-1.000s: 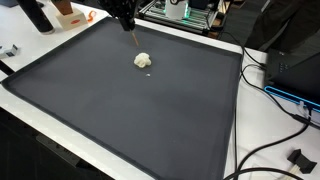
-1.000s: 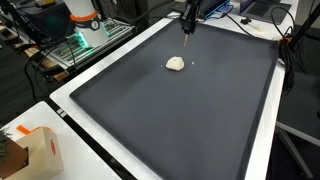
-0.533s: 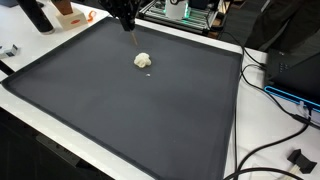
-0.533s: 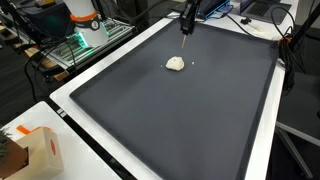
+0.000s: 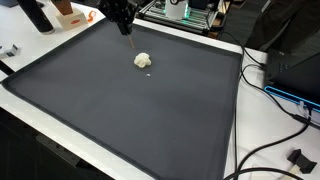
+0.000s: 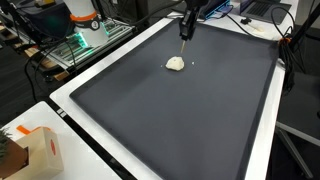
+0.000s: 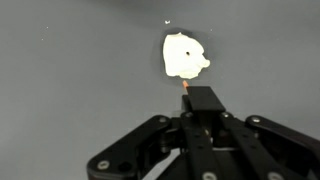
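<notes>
**Stick lowered toward the lump.** Your end effector (image 5: 125, 22) is clenched on a thin stick (image 5: 129, 30) and hangs over the far side of the white lump (image 5: 143, 61). In both exterior views it stands slightly lower than a second ago, so the stick's end is nearer to the lump. The lump has not shifted. It lies on the dark mat (image 5: 150, 120) covering the counter, with a small white crumb (image 5: 150, 75) just beside it. In the wrist view the stick's orange tip (image 7: 185, 86) points at the lump. You appear to be moving in, not pressing.
</notes>
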Robot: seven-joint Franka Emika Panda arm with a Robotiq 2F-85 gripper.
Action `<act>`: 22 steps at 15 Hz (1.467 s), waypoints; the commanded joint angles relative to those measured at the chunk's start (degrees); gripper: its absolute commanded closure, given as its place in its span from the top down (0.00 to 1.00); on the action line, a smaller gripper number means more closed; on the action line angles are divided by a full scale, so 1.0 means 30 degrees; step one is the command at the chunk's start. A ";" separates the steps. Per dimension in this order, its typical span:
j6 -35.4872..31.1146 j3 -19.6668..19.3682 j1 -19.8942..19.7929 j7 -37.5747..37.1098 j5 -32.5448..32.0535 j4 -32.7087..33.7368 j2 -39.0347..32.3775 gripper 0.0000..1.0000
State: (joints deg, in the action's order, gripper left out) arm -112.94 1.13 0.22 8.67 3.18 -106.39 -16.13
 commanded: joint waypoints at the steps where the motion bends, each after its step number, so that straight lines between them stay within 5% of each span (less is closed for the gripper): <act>1: -0.0146 -0.0054 -0.0269 0.0489 -0.0212 0.0142 -0.0667 0.03; 22: 0.0500 0.0285 -0.1789 0.4060 0.2907 -0.0038 -0.2189 0.03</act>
State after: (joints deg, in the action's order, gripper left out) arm -112.48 1.23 -3.98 18.86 10.57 -106.51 -22.13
